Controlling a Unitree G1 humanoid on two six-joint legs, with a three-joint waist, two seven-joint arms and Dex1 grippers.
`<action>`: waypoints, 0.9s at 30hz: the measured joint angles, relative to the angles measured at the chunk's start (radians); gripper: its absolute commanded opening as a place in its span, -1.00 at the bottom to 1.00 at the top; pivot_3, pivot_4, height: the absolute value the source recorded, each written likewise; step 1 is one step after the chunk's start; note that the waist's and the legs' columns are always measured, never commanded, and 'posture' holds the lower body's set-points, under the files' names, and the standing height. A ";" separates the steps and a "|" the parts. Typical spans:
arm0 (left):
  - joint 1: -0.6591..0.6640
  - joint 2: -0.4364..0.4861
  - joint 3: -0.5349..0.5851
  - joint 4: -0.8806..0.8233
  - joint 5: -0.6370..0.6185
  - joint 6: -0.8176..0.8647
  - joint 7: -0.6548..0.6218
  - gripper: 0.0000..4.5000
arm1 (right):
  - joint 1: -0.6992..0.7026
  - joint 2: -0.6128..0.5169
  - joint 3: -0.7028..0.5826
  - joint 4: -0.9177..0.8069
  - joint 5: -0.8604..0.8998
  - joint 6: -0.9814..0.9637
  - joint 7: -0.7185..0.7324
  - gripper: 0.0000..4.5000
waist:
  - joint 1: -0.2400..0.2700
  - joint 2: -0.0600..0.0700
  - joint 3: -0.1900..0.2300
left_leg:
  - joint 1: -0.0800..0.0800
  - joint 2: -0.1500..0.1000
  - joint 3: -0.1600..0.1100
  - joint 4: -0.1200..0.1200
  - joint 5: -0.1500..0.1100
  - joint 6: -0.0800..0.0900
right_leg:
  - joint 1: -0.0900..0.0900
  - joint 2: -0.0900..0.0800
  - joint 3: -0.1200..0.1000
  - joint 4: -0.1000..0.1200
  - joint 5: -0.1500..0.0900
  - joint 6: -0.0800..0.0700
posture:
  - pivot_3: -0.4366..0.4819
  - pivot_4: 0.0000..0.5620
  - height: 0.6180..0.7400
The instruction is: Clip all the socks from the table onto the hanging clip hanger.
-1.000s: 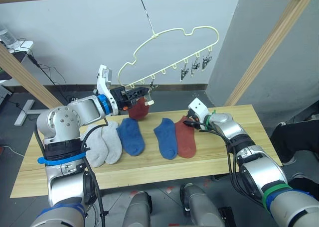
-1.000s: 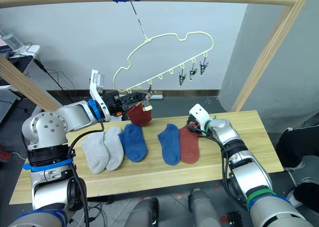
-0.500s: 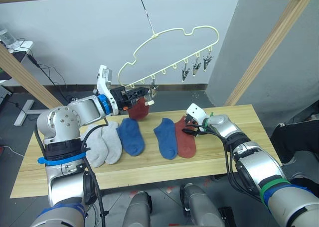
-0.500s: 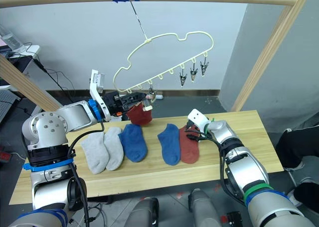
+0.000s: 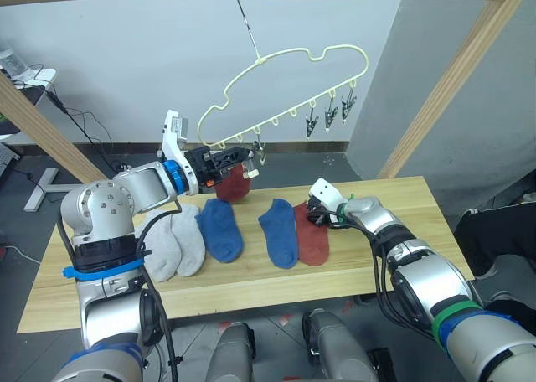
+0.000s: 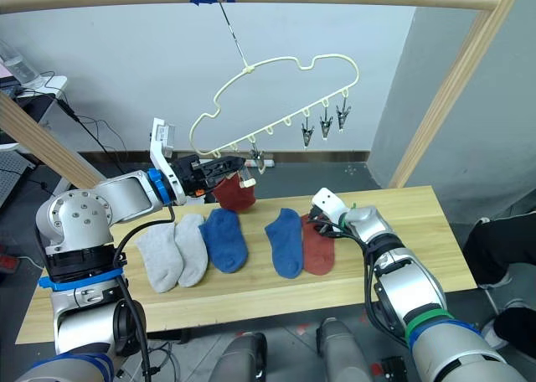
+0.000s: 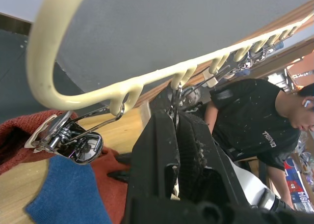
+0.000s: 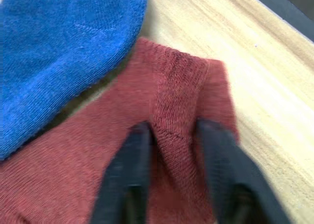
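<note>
Rust sock [image 8: 167, 150]: soft, light knit; grip cuff ridge.
Right gripper [image 8: 171, 130]: fingers part-open, straddling that ridge.
Left gripper [image 7: 171, 135]: closed against a hanger clip [image 7: 68, 138].

The left gripper [image 5: 234, 159] hides part of the hanging rust sock [image 5: 234, 183].

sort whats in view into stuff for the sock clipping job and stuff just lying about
For the job:
- grey socks
- blue socks
- red sock on table
- red sock on hanger
- clip hanger
- table
- left gripper
- right gripper

Lying about:
- pole frame
- cables on floor
- person behind
</note>
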 measured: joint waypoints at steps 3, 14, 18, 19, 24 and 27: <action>0.008 0.000 0.001 -0.005 -0.009 0.000 0.002 -1.00 | 0.017 -0.003 0.003 -0.022 -0.002 -0.002 0.010 -0.98 | 0.000 0.000 0.000 | 0.002 0.000 -0.001 0.000 0.000 0.000 | 0.003 0.000 0.000 0.000 0.000 0.000 | -0.04 -0.11 1.00; 0.023 0.009 0.015 -0.024 -0.022 0.000 0.003 -1.00 | 0.275 -0.207 0.059 -0.554 -0.040 -0.053 0.118 -0.98 | 0.019 0.001 0.001 | 0.000 -0.001 -0.003 -0.002 0.000 -0.001 | 0.003 -0.001 -0.001 -0.004 -0.001 0.002 | -0.02 -0.10 1.00; 0.017 0.006 0.017 -0.021 -0.032 0.007 0.003 -1.00 | 0.368 -0.292 0.032 -0.951 -0.016 -0.056 0.155 -0.98 | 0.017 0.001 0.001 | 0.001 0.000 -0.002 -0.003 -0.001 -0.001 | 0.002 0.000 -0.001 -0.004 -0.002 0.003 | -0.04 -0.09 1.00; 0.016 0.006 0.018 -0.019 -0.033 0.008 0.003 -1.00 | 0.383 -0.306 0.031 -1.021 -0.010 -0.077 0.158 -0.98 | 0.018 0.001 0.001 | 0.001 0.000 -0.003 -0.003 -0.001 -0.001 | 0.002 0.000 -0.001 -0.004 -0.002 0.003 | -0.04 -0.09 1.00; 0.009 0.007 0.023 0.002 -0.036 0.009 0.007 -1.00 | 0.424 -0.323 0.033 -1.233 0.014 -0.143 0.161 -0.98 | 0.020 0.001 0.001 | 0.001 0.000 -0.003 -0.004 -0.001 -0.002 | 0.002 0.000 -0.001 -0.004 -0.002 0.003 | -0.08 -0.07 1.00; -0.001 0.004 0.021 0.008 -0.037 0.009 0.019 -1.00 | 0.406 -0.269 0.062 -1.272 0.008 -0.194 0.129 -0.98 | 0.019 0.000 0.002 | 0.001 0.000 -0.002 -0.004 -0.001 -0.002 | 0.002 0.000 -0.001 -0.004 -0.002 0.003 | -0.08 -0.07 1.00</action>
